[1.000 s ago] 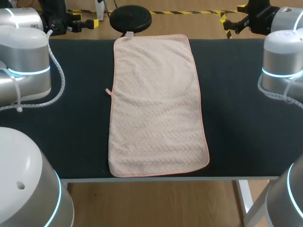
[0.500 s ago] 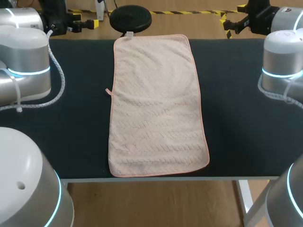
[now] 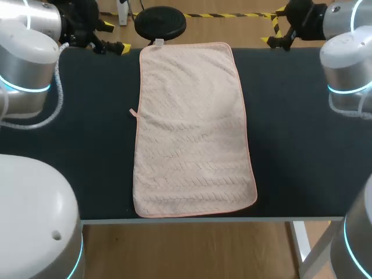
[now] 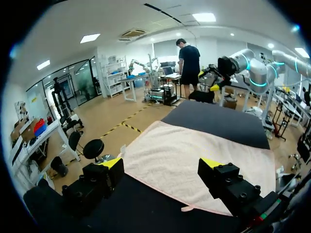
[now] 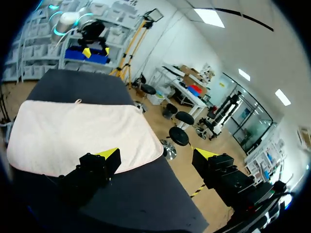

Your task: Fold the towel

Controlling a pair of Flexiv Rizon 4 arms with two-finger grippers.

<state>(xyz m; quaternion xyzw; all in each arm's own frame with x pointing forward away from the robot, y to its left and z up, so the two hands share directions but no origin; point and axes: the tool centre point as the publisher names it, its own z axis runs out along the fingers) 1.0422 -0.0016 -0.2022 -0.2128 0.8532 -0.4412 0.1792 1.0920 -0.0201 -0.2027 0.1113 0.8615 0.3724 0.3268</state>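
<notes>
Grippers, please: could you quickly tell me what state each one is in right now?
Left gripper: open, holding nothing.
Right gripper: open, holding nothing.

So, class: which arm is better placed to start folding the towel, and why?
Probably the left. The left tool, open, hovers high above the table off the towel's far left corner, while the right tool, also open, hangs farther from its own far corner.

The towel (image 3: pixel 192 128) is pale pink with a herringbone weave and darker edging; the table (image 3: pixel 296 145) black.
</notes>
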